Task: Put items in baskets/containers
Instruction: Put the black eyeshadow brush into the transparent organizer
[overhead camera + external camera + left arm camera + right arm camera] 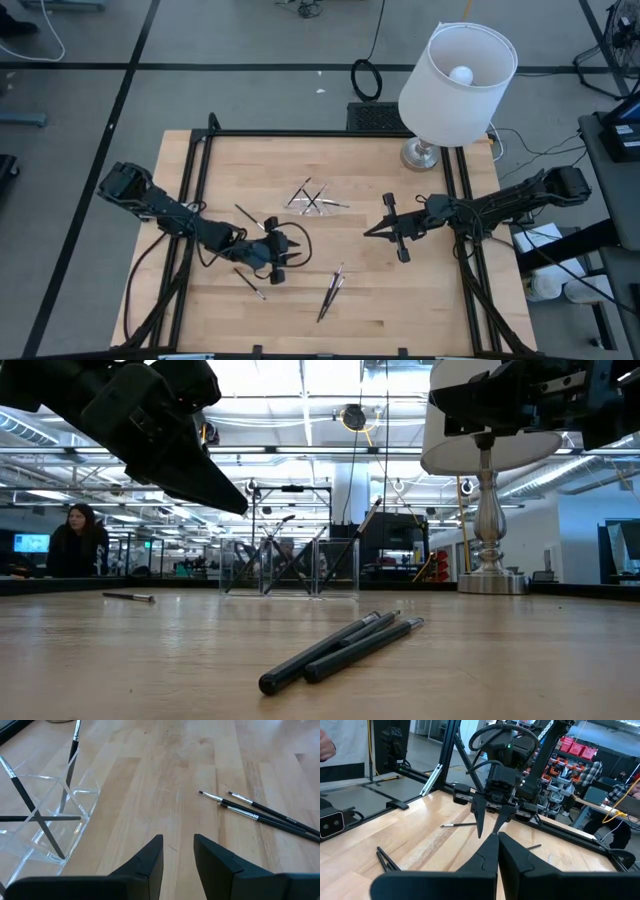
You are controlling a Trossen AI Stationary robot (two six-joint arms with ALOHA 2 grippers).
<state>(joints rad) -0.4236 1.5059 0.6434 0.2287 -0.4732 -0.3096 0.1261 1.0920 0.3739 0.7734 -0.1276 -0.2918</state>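
The clear tray (316, 201) stands at the table's middle, toward the far side, with several dark brushes leaning crossed against its walls (47, 817) (290, 565). More brushes lie flat on the wood: a close bundle (331, 290) (342, 646) (260, 812) toward the near edge, one (246, 214) (128, 597) left of the tray, and one (251, 284) near my left gripper. My left gripper (297, 243) (177, 840) hovers open and empty left of centre, between the tray and the bundle. My right gripper (368, 233) (497, 836) is shut and empty, right of the tray and pointing at the left arm.
A white-shaded lamp (455, 75) stands on its metal base (490, 582) at the far right corner. A black frame rail (330, 132) borders the table. A person (78, 540) sits in the room beyond. Bare wood lies between the two grippers and along the near right.
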